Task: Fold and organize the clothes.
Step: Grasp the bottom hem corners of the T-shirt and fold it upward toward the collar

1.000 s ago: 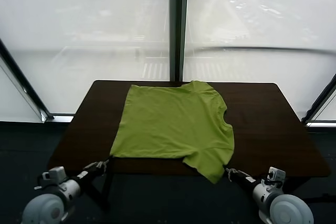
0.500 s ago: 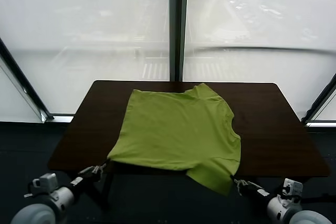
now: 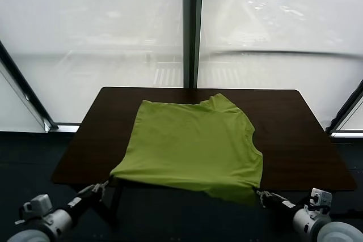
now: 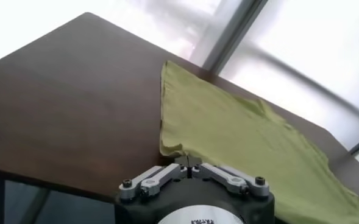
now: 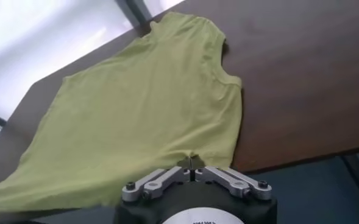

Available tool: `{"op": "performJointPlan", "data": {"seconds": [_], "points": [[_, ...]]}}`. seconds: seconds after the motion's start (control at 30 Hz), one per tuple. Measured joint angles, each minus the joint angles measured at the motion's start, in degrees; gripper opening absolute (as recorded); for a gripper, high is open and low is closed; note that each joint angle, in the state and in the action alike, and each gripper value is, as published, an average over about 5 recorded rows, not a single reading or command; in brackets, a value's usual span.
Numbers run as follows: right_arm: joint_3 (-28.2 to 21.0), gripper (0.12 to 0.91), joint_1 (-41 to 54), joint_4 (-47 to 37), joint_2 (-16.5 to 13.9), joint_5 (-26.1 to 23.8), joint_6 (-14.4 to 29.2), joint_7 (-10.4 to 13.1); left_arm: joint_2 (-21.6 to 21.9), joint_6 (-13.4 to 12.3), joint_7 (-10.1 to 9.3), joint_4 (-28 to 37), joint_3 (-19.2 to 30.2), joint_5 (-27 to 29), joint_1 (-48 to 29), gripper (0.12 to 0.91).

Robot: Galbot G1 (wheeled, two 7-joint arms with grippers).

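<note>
Lying across the middle of the dark brown table [image 3: 295, 140], a lime-green T-shirt [image 3: 193, 143] is seen in the centre of the head view, its plain side up and its round neck at the right edge, toward the right of the frame. The near edge of the shirt is drawn over the front edge of the table, and it sags slightly between its two near corners. At the lower left of the head view the left gripper [image 3: 105, 185] is closed on the near left corner of the shirt, just off the table edge; in the left wrist view the gripper [image 4: 191, 168] is seen with its fingers pressed together and a small fold of green cloth pinched between the tips. At the lower right of the head view the right gripper [image 3: 260, 192] is likewise clamped on the near right corner of the shirt, below the table edge; in the right wrist view the gripper [image 5: 191, 167] shows both fingers meeting on the near shoulder. The far short sleeve is seen at the right side of the shirt, resting flat on the table. Behind the table, in the upper half of the frame, bright windows [image 3: 91, 32] divided by a dark post [image 3: 191, 26] are seen.
</note>
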Motion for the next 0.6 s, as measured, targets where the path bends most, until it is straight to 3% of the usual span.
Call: {"op": "performJointPlan", "data": {"seconds": [0.2,0.6], "points": [[-4.0,0.139,8.6,-5.5,1.4,-1.8,0.2,-0.1,-1.1,1.3,-2.16,2.0,2.5,-1.1,-6.0,0.149],[-9.5,0.139,17.8,-15.4,5.9,-5.9,0.4,-1.3,-0.3,1.2,-1.9,11.0,9.9,1.4,-18.6,0.149]]}}
